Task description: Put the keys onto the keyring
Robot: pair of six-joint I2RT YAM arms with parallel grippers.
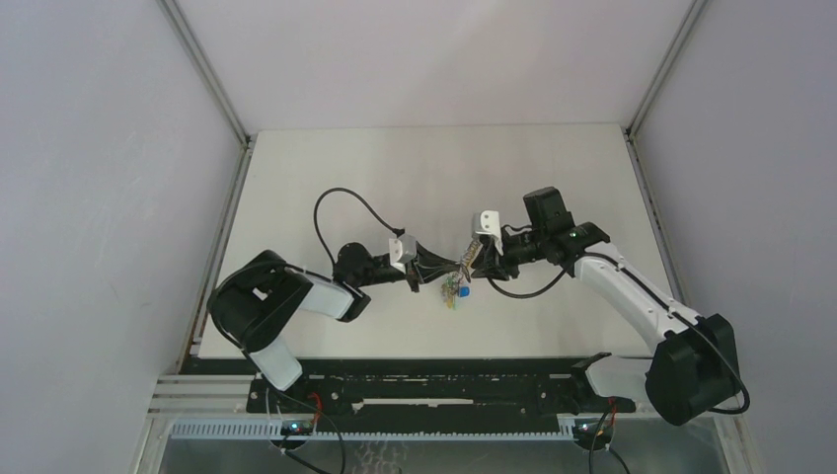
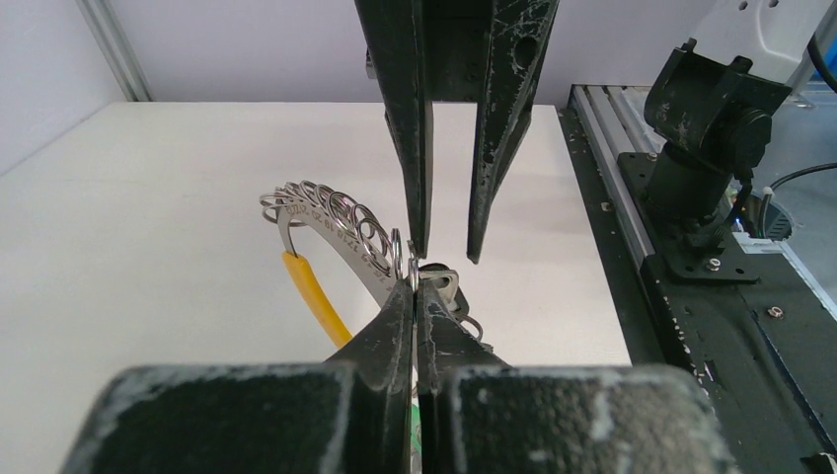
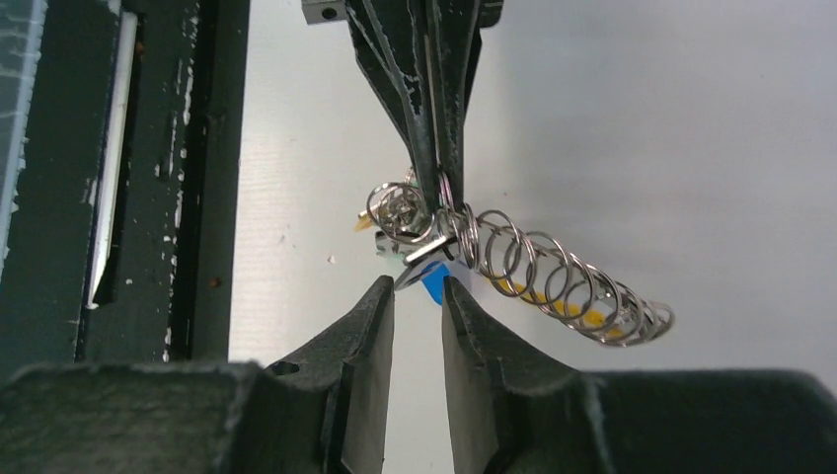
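Note:
The keyring [image 3: 553,269] is a curved silvery band strung with several wire rings, backed by a yellow strip [image 2: 314,296]. It hangs above the table between both arms. My left gripper [image 2: 415,284] is shut on a ring at one end of it, and blue and green tags [image 1: 454,289] dangle below. A small key [image 3: 422,253], silver blade and dark head, lies against the rings at the left fingertips; whether it is threaded on I cannot tell. My right gripper [image 3: 417,288] is open just short of the key and blue tag [image 3: 435,282], touching nothing.
A black rail with the arm bases [image 1: 434,380] runs along the table's near edge. Grey walls close the table's left, right and far sides. A black cable [image 1: 345,202] loops over the white tabletop [image 1: 434,168] behind the left arm.

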